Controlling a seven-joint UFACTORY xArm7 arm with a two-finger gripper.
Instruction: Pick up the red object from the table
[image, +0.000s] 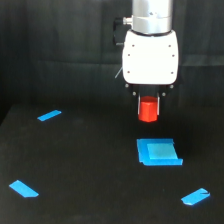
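Hanging from the white arm housing, the tool is clamped on the red object, its dark fingers flanking the block's sides. Red object appears lifted clear of the black surface, sitting above the blue square patch in the exterior view. Three blue tape strips lie well apart: one upper left, one lower left, one lower right.

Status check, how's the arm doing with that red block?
Gripper shut on red block. Block above the table, blue square patch in front. Nothing in the way.
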